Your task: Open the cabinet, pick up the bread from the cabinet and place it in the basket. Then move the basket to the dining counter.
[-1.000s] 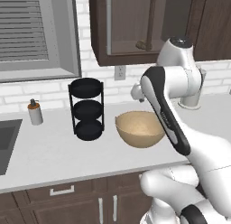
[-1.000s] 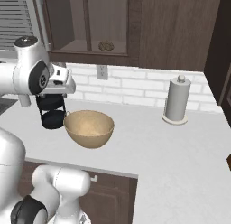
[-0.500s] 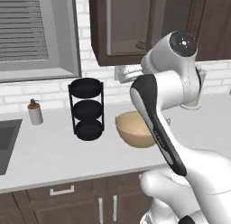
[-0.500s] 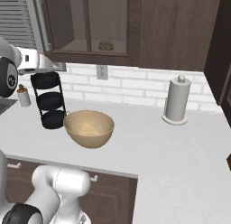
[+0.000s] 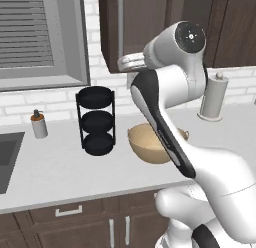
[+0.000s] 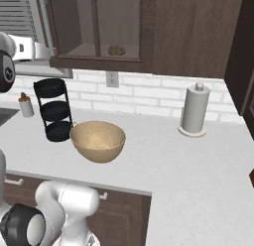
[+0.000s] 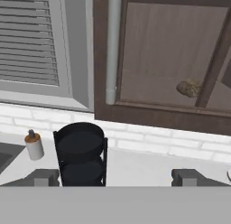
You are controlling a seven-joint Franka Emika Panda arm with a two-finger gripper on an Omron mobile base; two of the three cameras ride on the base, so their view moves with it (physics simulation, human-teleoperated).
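Cabinet (image 6: 149, 31) hanging on far wall above the table (image 6: 198, 165), doors shut, so door-opening step is what's pending imo. Its long metal bar handle (image 7: 112, 47) is running vertical at the door's left edge, prob the thing being lined up on, since hand cam is looking straight at it. Basket (image 6: 97, 141) is sitting on table under the cabinet, just right of black 3-tier rack (image 6: 54, 110), handy for dropping bread in. Paper towel roll (image 6: 193, 111) standing far right, well apart. Claw (image 7: 115, 178) is raised up near cabinet's left door, tips spread wide, pinching nothing, looks ready to go round the bar. Bread (image 7: 189, 88) lying inside the cabinet on its shelf, behind glass, right of the handle.
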